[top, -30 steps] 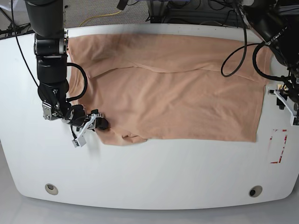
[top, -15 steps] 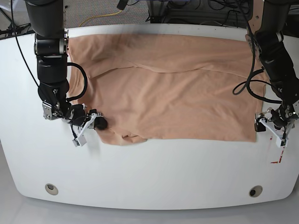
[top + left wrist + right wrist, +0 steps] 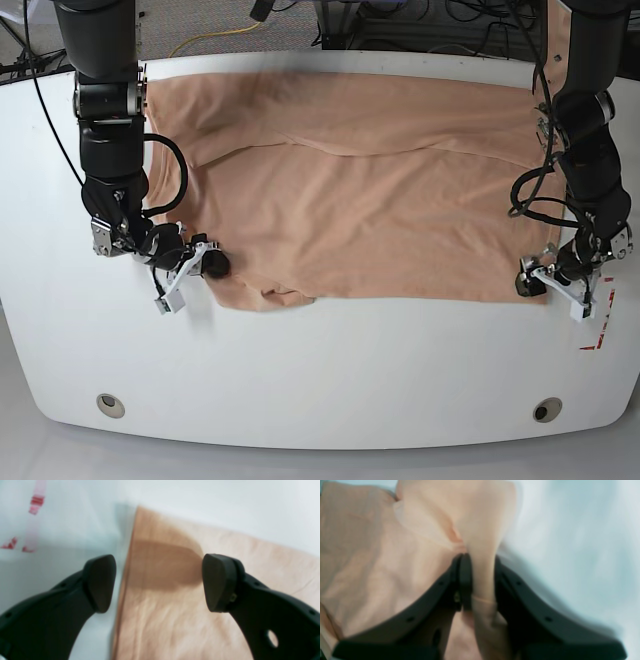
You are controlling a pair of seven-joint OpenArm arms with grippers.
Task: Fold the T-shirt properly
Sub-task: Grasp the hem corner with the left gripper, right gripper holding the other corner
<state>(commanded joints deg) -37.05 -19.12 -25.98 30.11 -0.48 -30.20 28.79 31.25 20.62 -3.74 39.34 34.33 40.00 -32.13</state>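
Observation:
The peach T-shirt (image 3: 370,190) lies spread across the white table (image 3: 330,370). At its lower left edge in the base view, my right gripper (image 3: 208,266) pinches the cloth. The right wrist view shows the same grip: the right gripper (image 3: 481,580) is shut on a raised fold of the T-shirt (image 3: 382,555). My left gripper (image 3: 545,285) sits at the shirt's lower right corner. In the left wrist view, the left gripper (image 3: 158,582) is open. One fingertip (image 3: 100,582) is over bare table and the other over the T-shirt (image 3: 175,625), so the jaws straddle the side edge.
Red tape marks (image 3: 598,335) lie on the table just right of the left gripper, and show again as red tape marks (image 3: 35,502). Two round holes (image 3: 110,404) sit near the front edge. Cables (image 3: 215,38) lie behind the table's far edge.
The left arm has swung in from the table's right edge and down to the shirt's lower right corner. The right gripper has stayed put on the lower left edge.

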